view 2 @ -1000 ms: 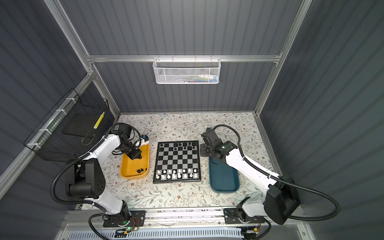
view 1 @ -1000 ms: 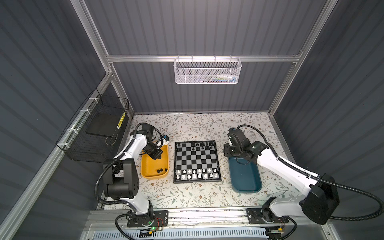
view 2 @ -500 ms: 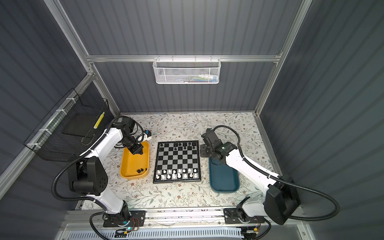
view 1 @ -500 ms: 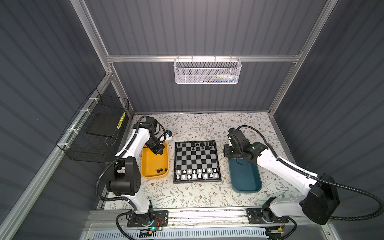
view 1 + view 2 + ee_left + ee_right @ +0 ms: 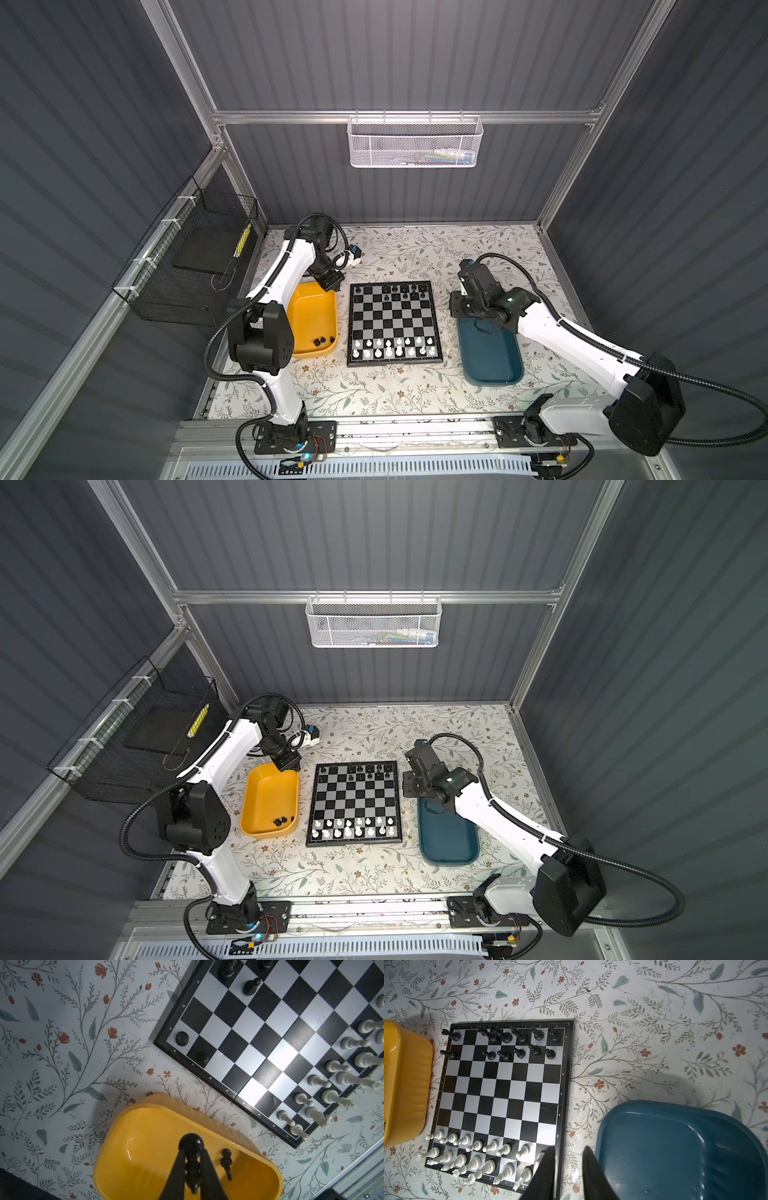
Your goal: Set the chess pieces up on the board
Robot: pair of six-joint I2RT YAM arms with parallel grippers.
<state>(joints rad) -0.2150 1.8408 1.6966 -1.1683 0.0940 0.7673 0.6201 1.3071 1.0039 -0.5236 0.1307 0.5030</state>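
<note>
The board (image 5: 392, 320) (image 5: 355, 800) lies mid-table. White chess pieces (image 5: 395, 347) fill its two near rows, and black chess pieces (image 5: 405, 291) stand in its two far rows with gaps. My left gripper (image 5: 330, 282) (image 5: 192, 1150) is shut on a black piece (image 5: 190, 1142), held above the far end of the yellow tray (image 5: 311, 316) (image 5: 145, 1157), close to the board's far left corner. A few black pieces (image 5: 281, 821) lie at that tray's near end. My right gripper (image 5: 457, 305) (image 5: 568, 1151) hangs open and empty between the board's right rim and the teal tray (image 5: 492, 357) (image 5: 675, 1147).
A black wire basket (image 5: 195, 266) hangs on the left wall and a white mesh basket (image 5: 415, 141) on the back rail. A small white and blue part sits on my left arm's wrist. The arms' mounting rail (image 5: 395, 430) runs along the front edge.
My left gripper has risen from the middle of the yellow tray and moved toward the back and the board's far left corner, carrying the black piece. The right arm has not moved.
</note>
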